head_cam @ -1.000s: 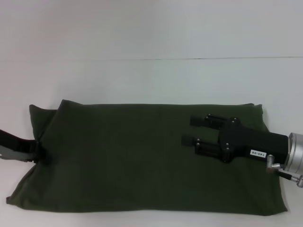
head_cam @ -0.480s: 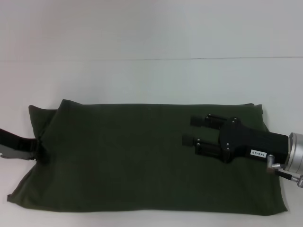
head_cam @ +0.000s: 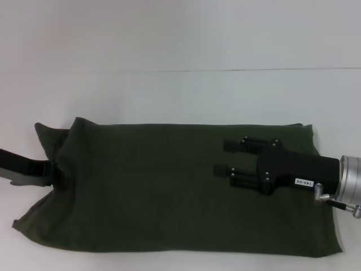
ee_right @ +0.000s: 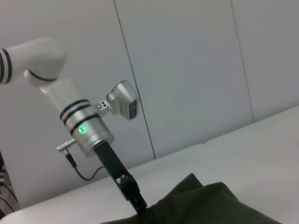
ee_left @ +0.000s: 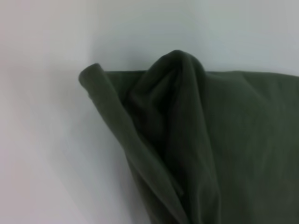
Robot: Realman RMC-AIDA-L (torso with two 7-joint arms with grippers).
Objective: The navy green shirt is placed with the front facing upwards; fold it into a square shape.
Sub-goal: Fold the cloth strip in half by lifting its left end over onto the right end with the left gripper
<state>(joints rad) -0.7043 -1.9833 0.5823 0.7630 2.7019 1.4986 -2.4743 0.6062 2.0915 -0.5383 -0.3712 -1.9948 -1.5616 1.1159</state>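
The navy green shirt (head_cam: 169, 186), folded into a broad rectangle, lies flat on the white table (head_cam: 180, 96). The left gripper (head_cam: 49, 172) reaches in low from beside the cloth and pinches its bunched, lifted edge. The right gripper (head_cam: 224, 157) hovers over the opposite half, fingers spread apart, with a small unreadable white label on its black body. Pale wall panels (ee_right: 187, 70) stand behind.

The soft cotton shirt (head_cam: 163, 186) is of plain dark olive green, with no pattern on the side that shows. The flat table (head_cam: 180, 96) under it is white. The right gripper (head_cam: 223, 157) is black, with a silver metal wrist ring (head_cam: 350, 183).
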